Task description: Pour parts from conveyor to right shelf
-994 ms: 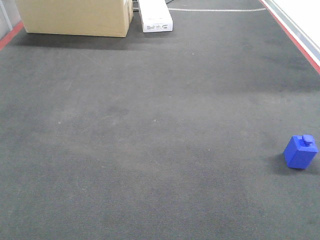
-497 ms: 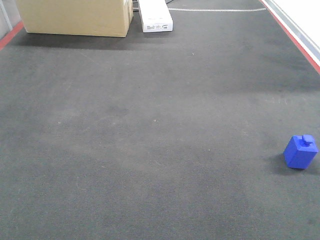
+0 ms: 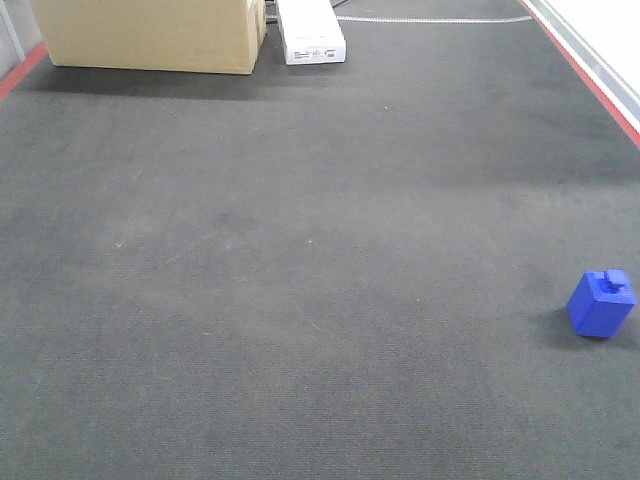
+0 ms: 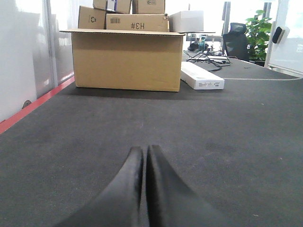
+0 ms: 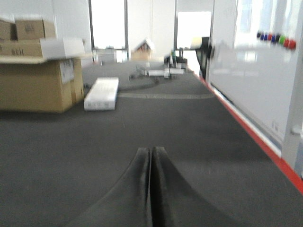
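One blue part (image 3: 602,303), a glossy cube with a small nub on top, lies on the dark carpet at the right edge of the front view. Neither gripper shows in that view. In the left wrist view my left gripper (image 4: 143,150) is shut, its black fingers pressed together with nothing between them, held level well above the carpet. My right gripper (image 5: 151,151) in the right wrist view is likewise shut and holds nothing. The right shelf and the conveyor are out of view.
A large cardboard box (image 3: 150,35) (image 4: 125,59) stands at the far left, with a flat white box (image 3: 311,32) (image 4: 202,79) beside it. Red floor tape (image 3: 585,70) and a white wall (image 5: 255,80) run along the right. Smaller boxes are stacked on the large box.
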Robot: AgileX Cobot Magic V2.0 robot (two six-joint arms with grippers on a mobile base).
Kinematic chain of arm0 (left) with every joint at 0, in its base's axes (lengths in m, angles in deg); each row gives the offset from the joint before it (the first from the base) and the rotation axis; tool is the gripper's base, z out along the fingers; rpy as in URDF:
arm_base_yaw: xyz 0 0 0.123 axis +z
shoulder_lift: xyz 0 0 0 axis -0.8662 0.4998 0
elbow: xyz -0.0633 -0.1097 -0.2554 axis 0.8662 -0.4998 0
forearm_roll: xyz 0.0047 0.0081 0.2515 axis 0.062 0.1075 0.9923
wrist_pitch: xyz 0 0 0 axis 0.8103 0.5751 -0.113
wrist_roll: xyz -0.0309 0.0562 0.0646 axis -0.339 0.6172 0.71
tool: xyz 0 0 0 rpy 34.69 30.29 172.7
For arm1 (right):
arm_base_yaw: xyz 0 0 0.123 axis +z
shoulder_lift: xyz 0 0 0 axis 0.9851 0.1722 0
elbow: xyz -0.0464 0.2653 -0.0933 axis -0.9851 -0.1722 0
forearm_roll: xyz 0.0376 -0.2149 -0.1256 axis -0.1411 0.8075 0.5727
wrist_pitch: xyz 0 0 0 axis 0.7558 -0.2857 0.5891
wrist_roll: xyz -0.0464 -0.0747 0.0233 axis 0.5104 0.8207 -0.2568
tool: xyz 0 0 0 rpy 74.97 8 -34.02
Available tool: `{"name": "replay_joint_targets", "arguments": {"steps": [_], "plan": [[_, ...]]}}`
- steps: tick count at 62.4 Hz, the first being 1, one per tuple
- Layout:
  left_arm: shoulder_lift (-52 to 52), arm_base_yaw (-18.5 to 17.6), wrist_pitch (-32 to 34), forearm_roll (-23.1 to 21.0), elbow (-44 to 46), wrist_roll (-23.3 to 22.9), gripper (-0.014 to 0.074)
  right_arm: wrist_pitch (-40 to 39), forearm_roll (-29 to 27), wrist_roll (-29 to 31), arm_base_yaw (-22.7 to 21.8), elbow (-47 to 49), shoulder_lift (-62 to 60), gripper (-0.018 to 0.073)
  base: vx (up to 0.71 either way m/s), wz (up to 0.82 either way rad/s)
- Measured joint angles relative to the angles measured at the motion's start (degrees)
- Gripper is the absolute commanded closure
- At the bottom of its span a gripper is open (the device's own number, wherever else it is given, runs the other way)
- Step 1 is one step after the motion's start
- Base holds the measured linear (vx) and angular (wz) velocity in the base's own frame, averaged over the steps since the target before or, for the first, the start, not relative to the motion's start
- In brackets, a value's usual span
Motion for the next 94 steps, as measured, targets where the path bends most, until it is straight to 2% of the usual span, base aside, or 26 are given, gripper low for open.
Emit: {"name": "replay_joint_targets", "arguments": {"steps": [15,36,46,58,69,75,81,94], "plan": [[0.0,0.0,0.0,0.0,0.0,0.0,0.0603,14.9,-0.9,-0.4,0.0,8.1,16.8,0.0569,0.00,0.00],[0.0,0.0,0.0,0.0,0.0,0.0,0.0603,17.0,-3.3,-0.6,0.0,8.3,24.0,0.0553,0.00,0.00],[0.0,0.0,0.0,0.0,0.0,0.0,0.0603,17.8,-3.1,-0.6,0.0,10.2,24.6,0.0445,0.00,0.00],[0.0,0.0,0.0,0.0,0.0,0.0,0.0603,23.1,-1.6,-1.5,0.0,16.1,29.0,0.0211,0.00,0.00],[0.0,0.0,0.0,0.0,0.0,0.0,0.0603,27.0,4.2,-10.0,0.0,21.5,34.8,0.0074,0.00,0.00],[0.0,0.0,0.0,0.0,0.0,0.0,0.0603,30.5,9.4,-14.1,0.0,25.5,39.3,0.0043,0.00,0.00],[0.0,0.0,0.0,0.0,0.0,0.0,0.0603,34.3,13.2,-15.3,0.0,28.8,44.4,0.0040,0.00,0.00],[0.0,0.0,0.0,0.0,0.0,0.0,0.0603,37.4,14.7,-15.5,0.0,35.5,56.4,0.0039,0.00,0.00]]}}
